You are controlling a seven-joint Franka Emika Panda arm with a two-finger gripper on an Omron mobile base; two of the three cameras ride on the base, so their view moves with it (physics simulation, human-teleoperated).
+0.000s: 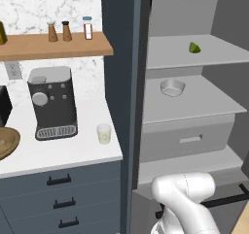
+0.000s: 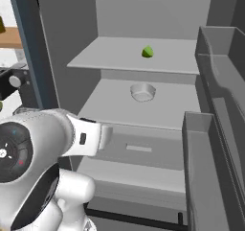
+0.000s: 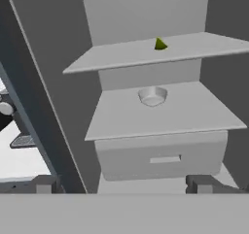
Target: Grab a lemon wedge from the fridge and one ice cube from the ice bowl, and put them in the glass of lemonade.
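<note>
The fridge (image 1: pixel 119 68) stands open beside the counter, its pale grey shelves in full sight. A small yellow-green lemon wedge (image 1: pixel 194 47) (image 2: pixel 148 51) (image 3: pixel 160 44) lies on the upper shelf, towards the back. My gripper (image 3: pixel 124 183) is open and holds nothing; it hangs in front of the fridge, higher than the drawer and well short of the wedge. The glass of lemonade (image 1: pixel 104 133) stands on the white counter (image 1: pixel 58 153) near the fridge's side. The wooden ice bowl (image 1: pixel 7 142) is cut off by the left edge of the left base view.
A small grey bowl (image 1: pixel 172 87) (image 2: pixel 143 92) (image 3: pixel 152 96) sits on the middle shelf above a closed drawer (image 1: pixel 187 138). The fridge door (image 2: pixel 215 129), with its bins, stands open on the right. A coffee machine (image 1: pixel 52 102) is behind the glass, under a wooden shelf (image 1: pixel 53 46) with shakers.
</note>
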